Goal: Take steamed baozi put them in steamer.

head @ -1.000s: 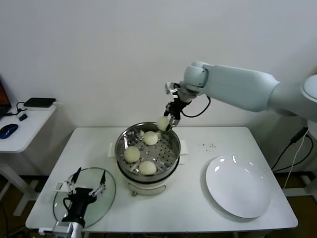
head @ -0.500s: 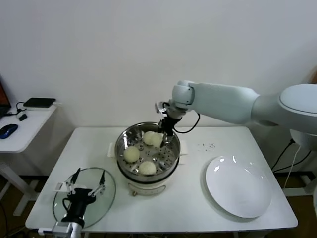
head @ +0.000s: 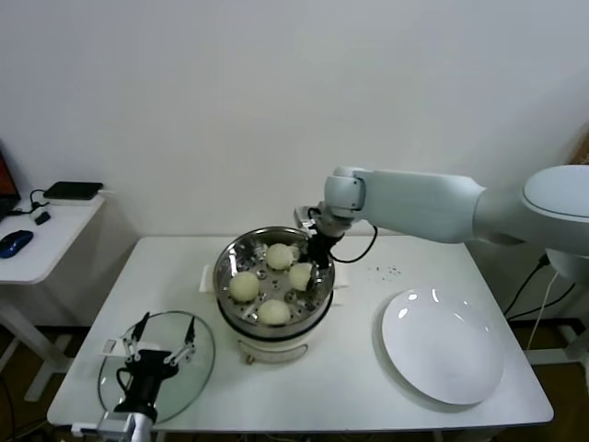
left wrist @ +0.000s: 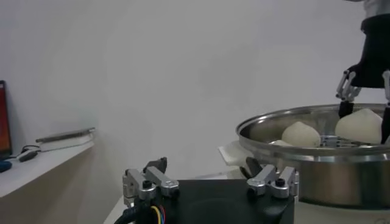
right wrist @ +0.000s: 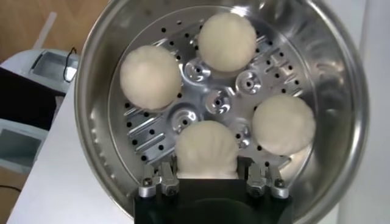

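Right gripper (head: 306, 267) inside steamer (head: 230, 253), jaws clamped on fourth baozi (right wrist: 206, 148) at right side of perforated floor. Three other baozi (head: 245, 286) seated in basket, apart from one another. Step in hand, by judgement: release. Confirm bun rests on floor before opening; open fingers fully, lift straight up, avoid dragging soft dough or striking steel rim. Left gripper (head: 162, 349) parked over glass lid (head: 201, 373), fingers spread, empty. White plate (head: 444, 345) bare.
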`<state>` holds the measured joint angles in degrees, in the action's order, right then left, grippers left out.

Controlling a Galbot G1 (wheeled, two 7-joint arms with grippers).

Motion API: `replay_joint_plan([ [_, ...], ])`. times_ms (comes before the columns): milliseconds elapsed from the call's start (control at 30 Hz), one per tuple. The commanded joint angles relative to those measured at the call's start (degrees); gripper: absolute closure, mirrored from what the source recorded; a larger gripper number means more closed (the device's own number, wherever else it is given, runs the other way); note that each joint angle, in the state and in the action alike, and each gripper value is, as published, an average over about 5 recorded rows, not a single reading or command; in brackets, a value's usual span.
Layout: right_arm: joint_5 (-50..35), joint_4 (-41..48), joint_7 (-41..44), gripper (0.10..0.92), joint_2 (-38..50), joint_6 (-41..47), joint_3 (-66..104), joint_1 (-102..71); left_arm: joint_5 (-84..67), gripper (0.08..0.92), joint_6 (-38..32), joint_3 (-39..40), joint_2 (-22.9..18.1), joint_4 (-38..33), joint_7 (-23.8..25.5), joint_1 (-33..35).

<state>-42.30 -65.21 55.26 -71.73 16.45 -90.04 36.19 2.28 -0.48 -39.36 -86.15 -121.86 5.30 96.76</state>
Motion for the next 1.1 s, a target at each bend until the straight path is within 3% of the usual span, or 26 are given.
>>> replay_joint_plan([
  [33,1.16,-1.17,-0.3,0.397,0.96,-0.08,-0.41,-0.76,0.07,0.177,0.01,0.11,-0.08,0.07,0.0,-0.16],
  [300,1.13,-0.25,-0.74,0.369,0.21,-0.28,0.13,-0.9,0.1,0.177,0.03,0.12,-0.08,0.16,0.01,-0.32],
  [567,-0.33,0.16,-0.54,0.211,-0.23,-0.14,0.3,-0.69,0.09,0.177,-0.02,0.07,-0.08,0.19,0.01,-0.29],
  [1100,-4.33,1.05,0.29,0.203,0.0,0.2,2.17,3.27,0.11,0.177,-0.08,0.18,-0.16,-0.14,0.04,-0.06],
])
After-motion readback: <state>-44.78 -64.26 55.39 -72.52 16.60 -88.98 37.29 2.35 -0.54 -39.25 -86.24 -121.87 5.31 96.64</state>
